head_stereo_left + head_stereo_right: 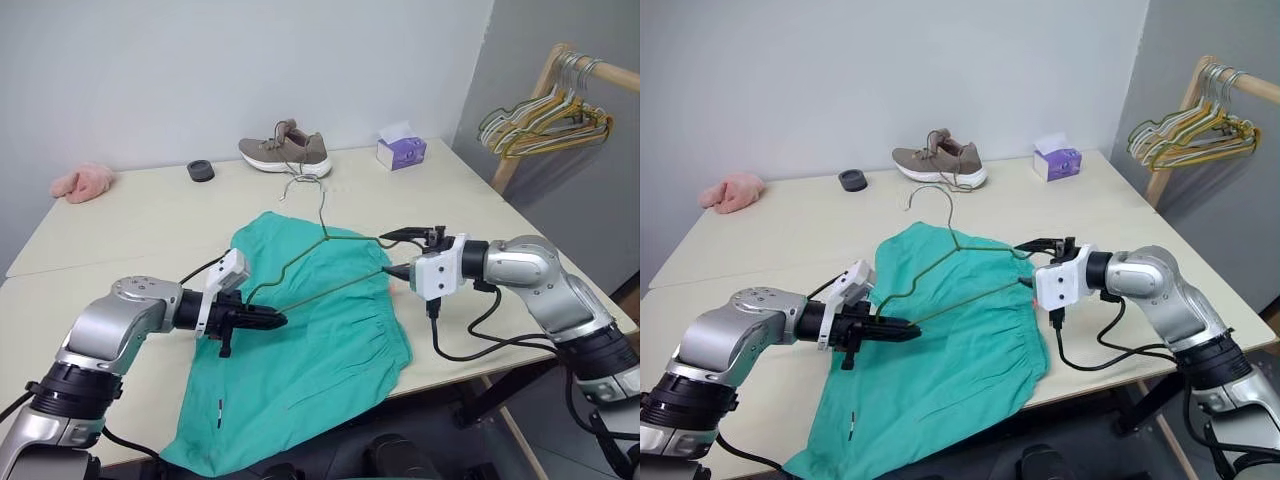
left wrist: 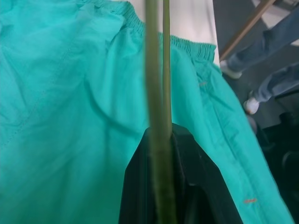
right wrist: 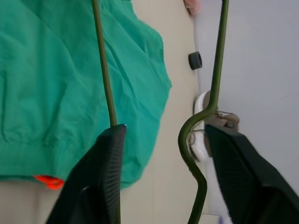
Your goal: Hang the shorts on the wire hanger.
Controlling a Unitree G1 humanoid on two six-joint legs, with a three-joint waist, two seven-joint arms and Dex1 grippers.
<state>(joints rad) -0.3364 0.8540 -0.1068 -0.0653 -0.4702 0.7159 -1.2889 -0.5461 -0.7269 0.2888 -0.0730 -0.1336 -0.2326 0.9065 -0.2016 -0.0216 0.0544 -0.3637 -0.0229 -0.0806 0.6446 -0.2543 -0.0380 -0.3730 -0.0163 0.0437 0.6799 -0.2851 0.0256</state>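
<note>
Teal shorts (image 1: 300, 350) are lying spread on the bench (image 1: 130, 240), their lower edge hanging over its near side. A thin wire hanger (image 1: 318, 262) is hovering above them. The left end effector (image 1: 265, 320) is pinching the hanger's left corner between closed fingers. The right end effector (image 1: 392, 254) is standing spread around the hanger's right corner.

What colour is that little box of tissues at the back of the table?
The tissue box is purple and white, clearest in the left eye view.
</note>
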